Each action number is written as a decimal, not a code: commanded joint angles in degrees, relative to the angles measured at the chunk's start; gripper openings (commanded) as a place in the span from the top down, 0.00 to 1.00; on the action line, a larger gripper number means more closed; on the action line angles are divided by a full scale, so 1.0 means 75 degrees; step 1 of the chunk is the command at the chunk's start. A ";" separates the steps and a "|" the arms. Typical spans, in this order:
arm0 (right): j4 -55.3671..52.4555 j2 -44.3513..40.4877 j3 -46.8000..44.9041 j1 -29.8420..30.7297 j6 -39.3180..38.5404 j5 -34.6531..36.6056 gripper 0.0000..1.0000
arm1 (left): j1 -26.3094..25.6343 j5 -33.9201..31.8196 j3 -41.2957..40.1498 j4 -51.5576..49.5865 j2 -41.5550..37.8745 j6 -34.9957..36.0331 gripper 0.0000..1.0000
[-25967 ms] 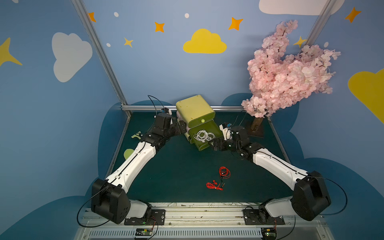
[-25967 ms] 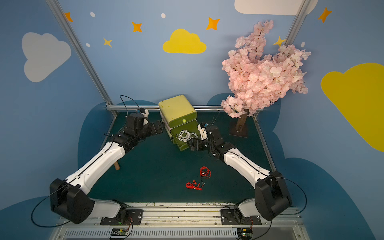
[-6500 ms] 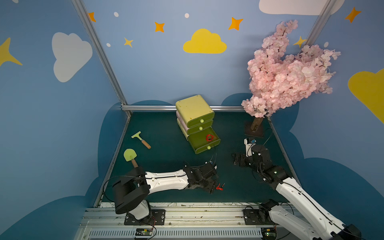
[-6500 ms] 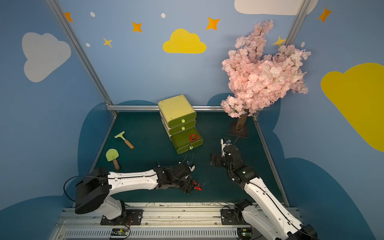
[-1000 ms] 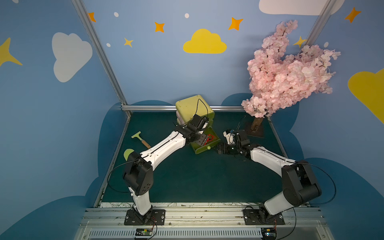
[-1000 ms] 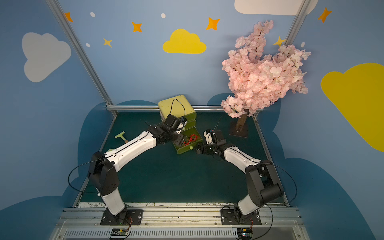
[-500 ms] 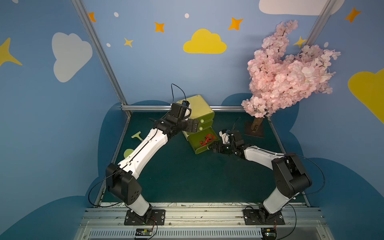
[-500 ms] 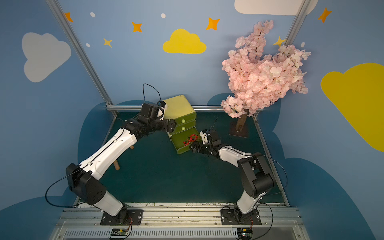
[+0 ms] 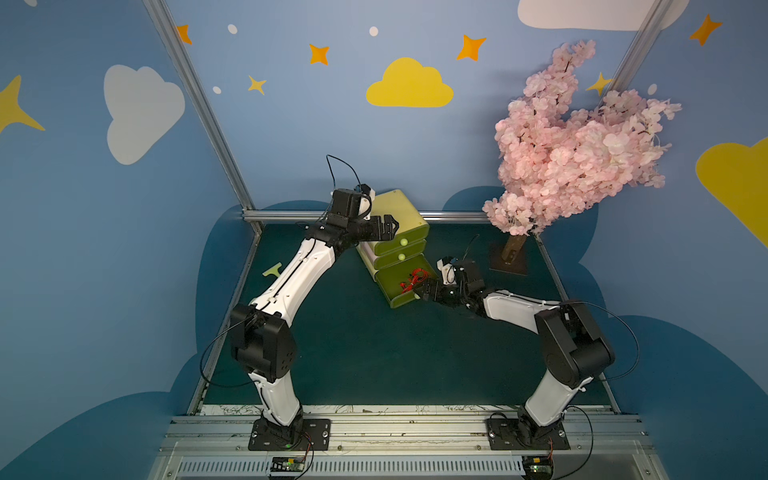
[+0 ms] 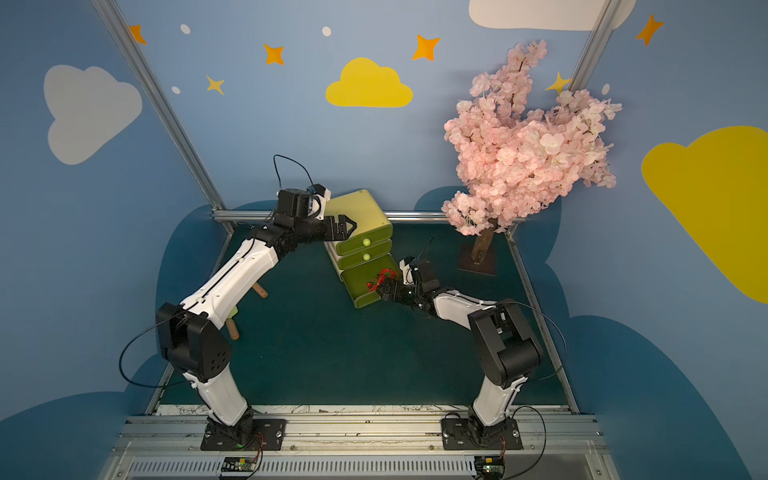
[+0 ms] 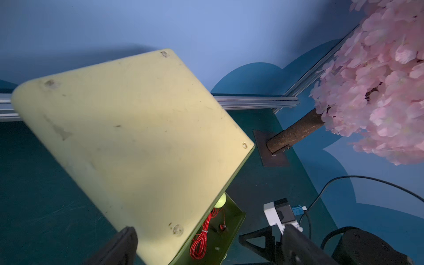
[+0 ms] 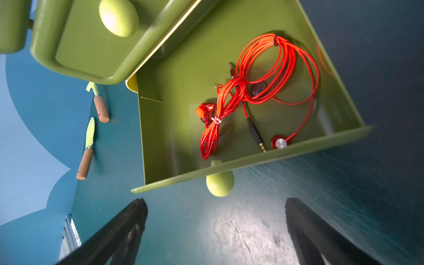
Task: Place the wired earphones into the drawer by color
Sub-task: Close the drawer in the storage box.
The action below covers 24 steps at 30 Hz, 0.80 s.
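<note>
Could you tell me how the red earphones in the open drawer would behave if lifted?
Probably floppy and light: the red earphones are thin coiled cable. Likely to dangle and snag, since one earbud trails loose.

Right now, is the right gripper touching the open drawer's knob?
Apart. The right wrist view shows mat between the knob and the right gripper on both sides.

Two white-and-black arms share one silver rail

The left arm (image 9: 297,272) and right arm (image 9: 513,307) wear smooth white shells between bulky black joint housings (image 9: 266,345), one dotted with a ring of small holes. Each is fixed to a black base plate (image 9: 289,434) screwed onto the ribbed rail (image 9: 395,432). Thin black cables (image 11: 358,176) loop off elbows and wrists. A white-and-black camera block (image 11: 278,213) carries a blue plug. The fingers (image 12: 124,229) are matte black wedges.
</note>
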 commanded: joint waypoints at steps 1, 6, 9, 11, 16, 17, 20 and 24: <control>0.0511 0.0195 0.0172 0.0094 0.0205 -0.0134 0.02 | 0.0034 0.0509 0.0312 0.0251 0.0196 -0.0122 0.00; 0.0853 0.0289 0.0183 0.0161 0.0368 -0.0161 0.01 | 0.0043 0.0602 0.0539 0.0237 0.0437 -0.0144 0.00; 0.0983 0.0349 0.0228 0.0191 0.0420 -0.0144 0.02 | 0.0043 0.0642 0.0711 0.0168 0.0617 -0.0127 0.00; 0.1052 0.0402 0.0262 0.0214 0.0452 -0.0147 0.01 | 0.0040 0.0655 0.0874 0.0025 0.0773 -0.0130 0.00; 0.1222 0.0537 0.0336 0.0235 0.0551 -0.0182 0.02 | 0.0041 0.0754 0.0907 0.0023 0.0971 -0.0096 0.00; 0.1264 0.0558 0.0347 0.0243 0.0561 -0.0182 0.01 | 0.0049 0.0753 0.0908 -0.0004 0.1007 -0.0109 0.00; 0.1312 0.0601 0.0400 0.0249 0.0568 -0.0182 0.01 | 0.0055 0.0726 0.0915 -0.0074 0.1067 -0.0074 0.00; 0.1373 0.0681 0.0487 0.0261 0.0575 -0.0171 0.02 | 0.0058 0.0643 0.0919 -0.0155 0.1084 -0.0045 0.00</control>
